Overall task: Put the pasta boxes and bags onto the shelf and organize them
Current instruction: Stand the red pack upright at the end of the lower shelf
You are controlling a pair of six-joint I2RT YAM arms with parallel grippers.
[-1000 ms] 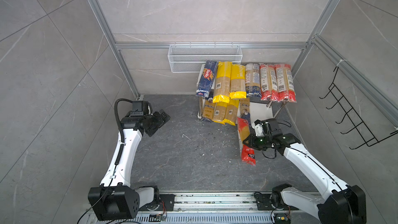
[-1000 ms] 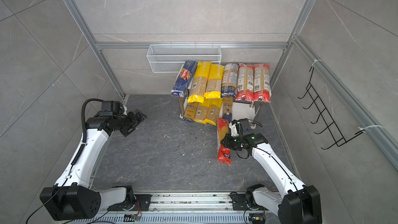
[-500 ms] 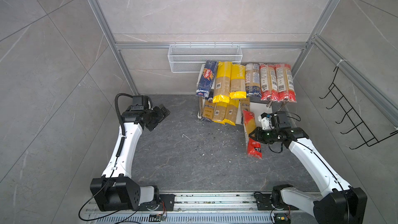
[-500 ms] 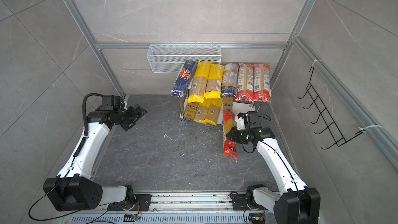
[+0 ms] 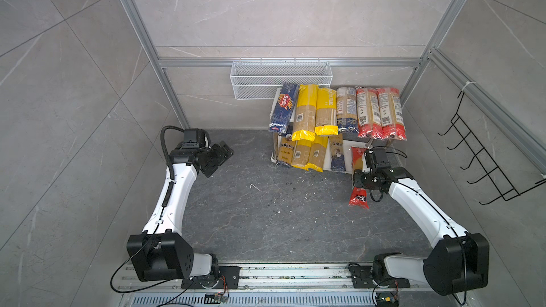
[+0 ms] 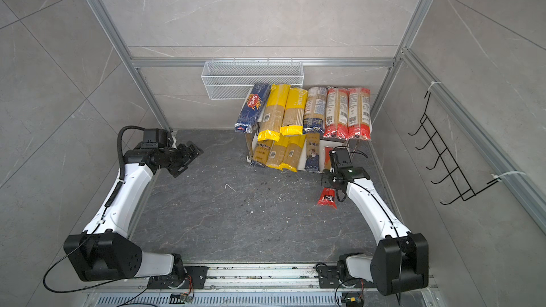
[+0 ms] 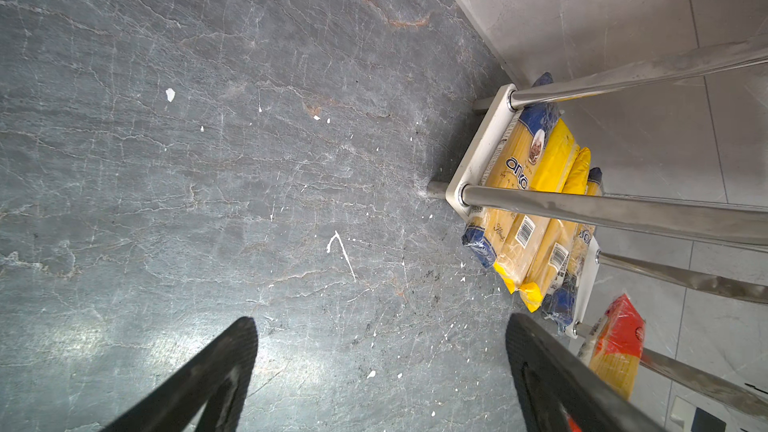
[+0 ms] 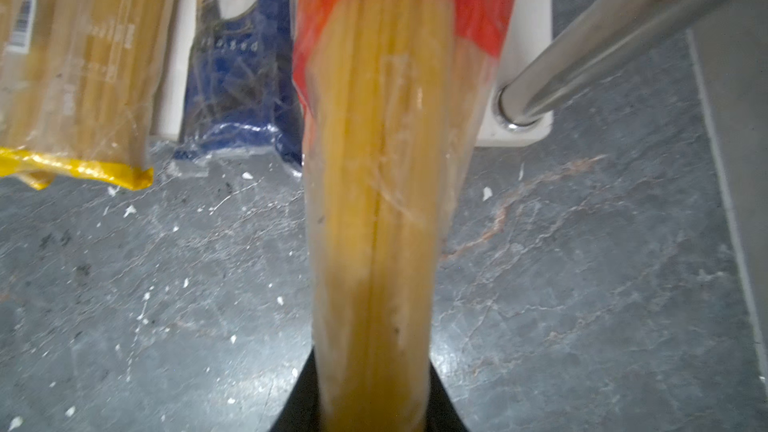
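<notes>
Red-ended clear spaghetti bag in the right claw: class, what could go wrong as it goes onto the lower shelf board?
1. The red-ended clear spaghetti bag points between the navy-ended bag and a chrome shelf leg; it may catch the leg or shove its neighbour.
2. The right claw pinches it partway along, so the free tail might sag and drag on the dark stone floor.

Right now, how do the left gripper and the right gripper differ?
Jaws: the left gripper is open wide; the right gripper is shut on the red-ended spaghetti bag.
Load: the left gripper holds nothing; the right gripper carries that bag.
Place: the left gripper hangs over bare floor, away from the shelf; the right gripper is at the shelf's lower board, with the bag's far end over it.
Shared: both are black.
</notes>
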